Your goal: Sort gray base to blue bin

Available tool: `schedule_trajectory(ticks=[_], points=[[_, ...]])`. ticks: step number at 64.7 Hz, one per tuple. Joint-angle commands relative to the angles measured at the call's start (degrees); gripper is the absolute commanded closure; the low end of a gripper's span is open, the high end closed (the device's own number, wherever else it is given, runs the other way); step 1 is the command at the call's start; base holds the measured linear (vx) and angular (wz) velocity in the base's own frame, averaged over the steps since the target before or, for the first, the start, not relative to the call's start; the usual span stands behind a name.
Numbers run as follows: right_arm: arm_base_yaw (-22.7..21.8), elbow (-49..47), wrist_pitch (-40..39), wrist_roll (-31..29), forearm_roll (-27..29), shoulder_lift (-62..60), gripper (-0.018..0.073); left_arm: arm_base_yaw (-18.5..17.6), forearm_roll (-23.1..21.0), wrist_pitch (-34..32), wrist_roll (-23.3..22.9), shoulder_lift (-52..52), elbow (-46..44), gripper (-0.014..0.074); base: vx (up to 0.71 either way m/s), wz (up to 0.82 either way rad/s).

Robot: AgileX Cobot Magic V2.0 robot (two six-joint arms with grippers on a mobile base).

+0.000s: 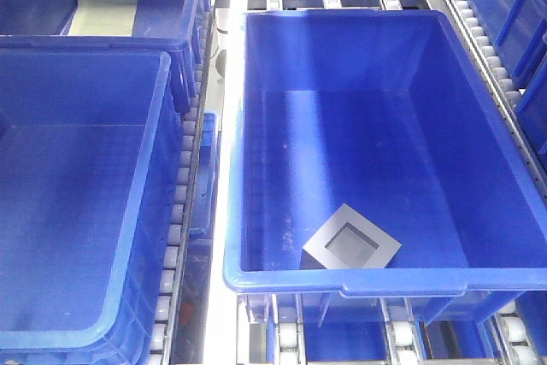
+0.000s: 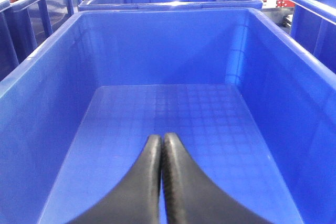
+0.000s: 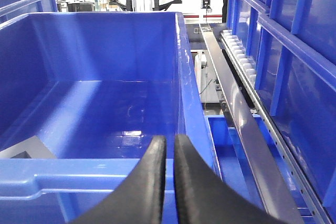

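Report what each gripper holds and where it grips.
Nothing. Left gripper and right gripper are shut on nothing; the gray base lies in the blue bin.

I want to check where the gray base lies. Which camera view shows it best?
The exterior front-facing view: the gray base lies whole on the floor of the blue bin, near its front wall. The right wrist view shows only one corner of it; the left wrist view shows none.

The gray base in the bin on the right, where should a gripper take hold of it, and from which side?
Likely from above. The gray base lies on the blue bin floor near the front wall, recess up and turned diamond-wise. Pinch one wall, one finger inside the recess, or span two opposite outer faces, wrist rotated to match.
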Motion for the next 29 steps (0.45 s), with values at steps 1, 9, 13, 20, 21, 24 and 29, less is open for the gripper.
schedule_trajectory(ticks=[1, 9, 13, 20, 21, 24, 29], points=[[-0.2, 0.1, -4.4, -0.4, -0.2, -0.4, 0.0564, 0.1, -0.4, -4.9, -0.6, -0.6, 0.8, 0.0603, 0.0, 0.0], [-0.2, 0.1, -4.4, -0.4, -0.2, -0.4, 0.0564, 0.1, -0.4, -4.9, -0.6, -0.6, 0.8, 0.0603, 0.0, 0.0], [-0.2, 0.1, -4.4, -0.4, -0.2, -0.4, 0.0564, 0.1, -0.4, -4.9, -0.6, -0.6, 0.8, 0.0603, 0.0, 0.0], [-0.2, 0.1, -4.4, -0.4, -0.2, -0.4, 0.0564, 0.1, -0.4, -4.9, -0.6, -0.6, 0.8, 0.0603, 0.0, 0.0], [-0.2, 0.1, -4.4, -0.4, -0.2, -0.4, 0.0564, 0.1, -0.4, -4.9, -0.6, -0.6, 0.8, 0.0603, 0.0, 0.0], [-0.2, 0.1, -4.4, -0.4, -0.2, -0.4, 0.0564, 0.1, -0.4, -4.9, -0.6, -0.6, 0.8, 0.0603, 0.0, 0.0], [-0.2, 0.1, -4.4, -0.4, -0.2, -0.4, 0.0564, 0.1, -0.4, -4.9, -0.6, -0.6, 0.8, 0.0603, 0.0, 0.0]])
